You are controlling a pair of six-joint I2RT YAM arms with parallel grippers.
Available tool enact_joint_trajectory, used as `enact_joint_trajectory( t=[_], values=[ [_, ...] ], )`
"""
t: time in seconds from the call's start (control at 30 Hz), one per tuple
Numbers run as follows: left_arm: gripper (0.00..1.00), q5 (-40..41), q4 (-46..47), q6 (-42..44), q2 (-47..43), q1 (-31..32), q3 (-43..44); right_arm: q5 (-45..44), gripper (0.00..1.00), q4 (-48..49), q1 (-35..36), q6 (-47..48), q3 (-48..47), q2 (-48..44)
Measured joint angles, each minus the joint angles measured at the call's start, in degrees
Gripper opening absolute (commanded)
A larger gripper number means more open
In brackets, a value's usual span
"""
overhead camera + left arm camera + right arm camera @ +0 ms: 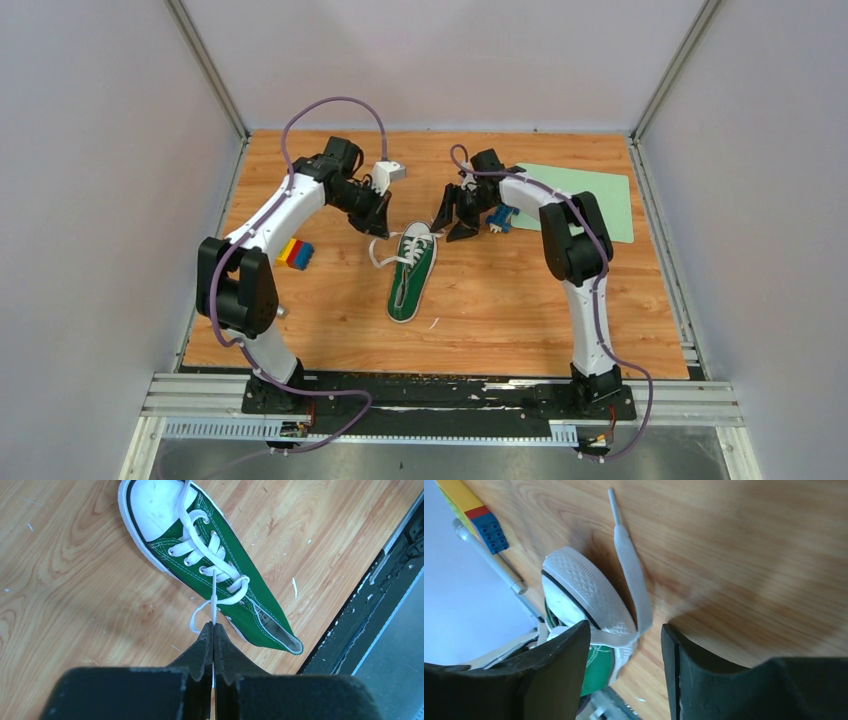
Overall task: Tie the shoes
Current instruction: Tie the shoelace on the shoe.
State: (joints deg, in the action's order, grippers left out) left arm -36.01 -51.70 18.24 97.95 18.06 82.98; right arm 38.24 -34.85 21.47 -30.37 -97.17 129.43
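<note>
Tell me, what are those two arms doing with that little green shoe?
They're trying to tie a green sneaker. The left gripper is pinched shut on one white lace, held slack. The right gripper is open by the toe, near the other lace end, holding nothing. No bow yet.

Overhead plus close wrist views, sneaker (411, 283) shared

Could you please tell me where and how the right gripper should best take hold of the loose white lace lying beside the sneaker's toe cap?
Probably the flat mid-stretch of the loose lace, short of its stiff tip. It lies flat on the table beyond the toe cap, so the open right gripper should come from above, one finger on each edge.
</note>
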Motion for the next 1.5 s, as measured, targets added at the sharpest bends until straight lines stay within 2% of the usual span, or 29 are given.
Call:
enact_joint_trajectory(
  t=[0.03, 0.1, 0.17, 0.2, 0.23, 0.33, 0.53, 0.7, 0.83, 1.13, 1.33, 1.5],
  values=[
    [0.00, 0.00, -0.04, -0.02, 0.00, -0.17, 0.00, -0.31, 0.52, 0.00, 0.44, -0.61, 0.00, 0.48],
    [0.00, 0.02, -0.20, 0.00, 0.00, -0.42, 0.00, -0.22, 0.42, 0.07, 1.03, -2.10, 0.00, 0.90],
    [0.00, 0.04, -0.26, -0.02, 0.00, -0.83, 0.00, -0.33, 0.21, 0.61, 1.31, -2.86, -0.07, 0.90],
    [0.00, 0.04, -0.28, -0.02, 0.00, -1.25, 0.00, 0.04, 0.04, 1.09, 1.36, -3.19, -0.07, 0.92],
    [0.00, 0.04, -0.31, -0.02, 0.00, -1.62, 0.02, 0.35, 0.00, 1.49, 1.33, -3.06, -0.15, 0.94],
    [0.00, 0.15, -0.24, -0.20, 0.00, -3.41, 0.00, 2.23, 0.00, 2.49, 1.16, -1.07, -0.72, 1.01],
    [0.00, -0.83, 1.77, -4.68, 0.00, -11.85, -0.83, 5.88, 0.00, 2.14, -1.90, 8.48, 1.70, -2.25],
    [0.00, -1.64, 3.98, -9.70, 0.55, -18.97, -3.87, 8.20, 0.00, -0.66, -7.72, 16.48, 7.89, -12.90],
    [0.00, -1.03, 4.46, -11.87, 0.98, -22.47, -5.44, 8.31, 0.00, -2.78, -8.87, 20.94, 13.25, -19.85],
    [0.00, 6.01, 4.61, -9.66, 0.98, -23.74, -9.81, 4.22, 0.00, -7.30, -8.81, 25.59, 24.06, -22.60],
    [0.00, 17.44, 6.64, -2.38, 0.48, -23.82, -14.84, 1.14, 0.00, -7.76, -13.68, 27.45, 24.22, -22.71],
    [0.00, 22.43, 8.17, 0.22, -1.68, -23.67, -16.24, 0.11, 0.00, -7.89, -15.54, 27.61, 23.91, -22.71]
  ],
)
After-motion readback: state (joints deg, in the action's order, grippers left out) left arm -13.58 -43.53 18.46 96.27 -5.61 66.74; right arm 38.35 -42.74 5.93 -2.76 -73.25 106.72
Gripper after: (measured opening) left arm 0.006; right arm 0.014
